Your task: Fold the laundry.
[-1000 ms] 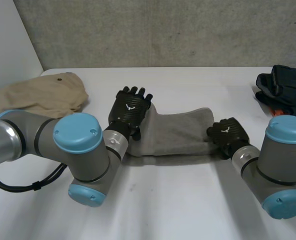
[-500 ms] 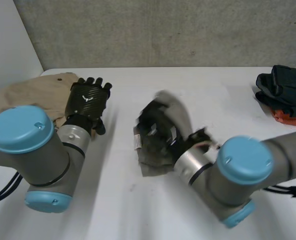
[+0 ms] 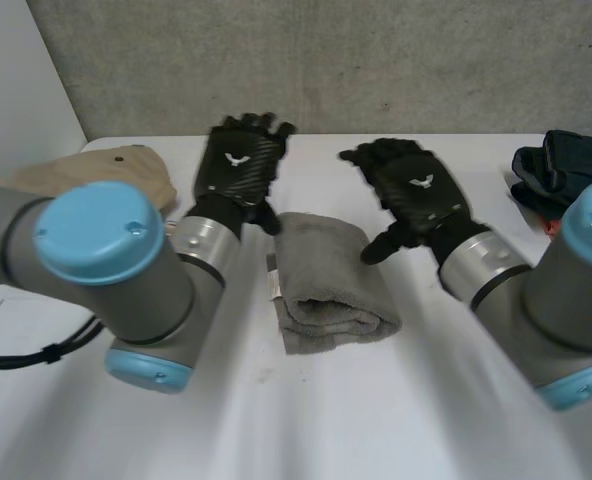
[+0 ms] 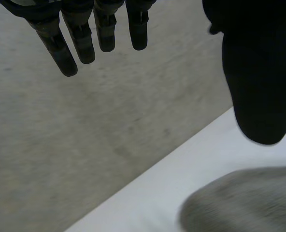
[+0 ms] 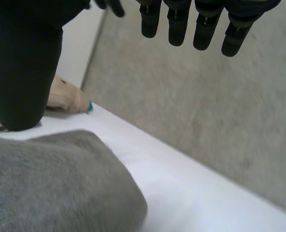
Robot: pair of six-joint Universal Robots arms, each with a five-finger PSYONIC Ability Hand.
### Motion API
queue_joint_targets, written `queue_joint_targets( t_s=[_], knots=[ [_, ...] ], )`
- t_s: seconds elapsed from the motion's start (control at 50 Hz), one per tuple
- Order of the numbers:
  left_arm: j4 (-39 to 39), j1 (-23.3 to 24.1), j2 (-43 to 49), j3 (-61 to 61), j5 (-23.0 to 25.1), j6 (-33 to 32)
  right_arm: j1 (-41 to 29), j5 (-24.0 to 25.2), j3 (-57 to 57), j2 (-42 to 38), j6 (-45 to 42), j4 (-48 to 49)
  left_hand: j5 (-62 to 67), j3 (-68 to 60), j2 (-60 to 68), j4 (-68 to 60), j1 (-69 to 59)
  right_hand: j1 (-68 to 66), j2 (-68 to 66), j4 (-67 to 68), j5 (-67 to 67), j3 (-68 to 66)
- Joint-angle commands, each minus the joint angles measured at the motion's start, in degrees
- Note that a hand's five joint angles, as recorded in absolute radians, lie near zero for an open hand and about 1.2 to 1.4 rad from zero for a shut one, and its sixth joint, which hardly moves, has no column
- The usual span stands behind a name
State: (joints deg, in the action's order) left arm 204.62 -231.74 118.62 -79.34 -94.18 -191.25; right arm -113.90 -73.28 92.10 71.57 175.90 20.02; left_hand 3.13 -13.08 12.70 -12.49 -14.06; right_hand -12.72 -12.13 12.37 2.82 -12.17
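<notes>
One folded towel (image 3: 331, 285) lies between spread left hand (image 3: 238, 165) and right hand (image 3: 416, 190).

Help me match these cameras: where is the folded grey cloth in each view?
Head view: grey cloth on the table, between the left hand and right hand.
Left wrist view: by the left hand's thumb tip.
Right wrist view: beside the right hand's thumb.
Shared landmark: the grey wall behind the table.

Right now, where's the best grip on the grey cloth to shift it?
Probably the grey cloth at its rounded right edge, right robot hand coming from that side: layers look joined there, while the left edge shows loose layers that could splay.
</notes>
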Motion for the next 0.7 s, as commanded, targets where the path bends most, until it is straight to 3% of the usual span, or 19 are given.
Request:
queue_joint_targets(
  t_s=[0.02,0.14,0.22,0.3,0.44,0.56,0.64,0.7],
  knots=[
    [-8.4,2.5,10.7,10.5,2.8,2.1,3.2,-0.3,-13.4,-10.2,0.1,-18.5,-0.9,0.8,-0.5,0.3,1.8,2.7,2.1,-2.4,-2.8,2.2],
    [-19.6,2.6,18.0,17.0,-1.8,1.8,3.2,1.3,-19.9,-16.7,-1.4,-23.9,-0.4,0.3,0.0,-0.2,1.3,2.7,2.1,-2.4,-2.8,2.2],
    [-22.9,2.8,19.1,16.8,-7.3,1.5,2.9,3.3,-22.4,-21.1,-2.5,-25.2,-0.4,0.3,0.0,-0.2,1.3,2.7,2.1,-2.4,-2.8,2.2],
    [-23.8,2.8,19.3,15.4,-9.7,1.1,2.9,4.1,-24.1,-25.0,-6.2,-26.3,-0.4,0.3,0.0,-0.2,1.3,2.7,2.1,-2.4,-2.8,2.2],
    [-24.0,3.1,18.4,12.5,-9.6,-1.4,2.8,-1.1,-25.7,-27.1,-16.2,-26.6,-0.7,0.7,-0.3,0.1,1.7,2.7,2.1,-2.4,-2.8,2.2],
    [-23.7,3.3,15.1,12.6,-9.4,-2.3,0.6,-4.6,-23.2,-20.5,-20.1,-25.2,-1.2,1.2,-0.8,0.6,2.2,2.7,2.1,-2.4,-2.8,2.2],
    [-23.1,2.7,11.4,13.3,-6.6,-2.3,-0.9,-4.8,-18.3,-15.9,-20.2,-21.8,-1.6,1.5,-1.1,0.9,2.5,2.7,2.1,-2.4,-2.8,2.2],
    [-22.9,1.7,8.5,14.4,-1.5,-2.4,-2.0,-4.8,-11.7,-12.6,-20.3,-17.0,-1.2,1.2,-0.8,0.6,2.2,2.7,2.1,-2.4,-2.8,2.2]
  ],
)
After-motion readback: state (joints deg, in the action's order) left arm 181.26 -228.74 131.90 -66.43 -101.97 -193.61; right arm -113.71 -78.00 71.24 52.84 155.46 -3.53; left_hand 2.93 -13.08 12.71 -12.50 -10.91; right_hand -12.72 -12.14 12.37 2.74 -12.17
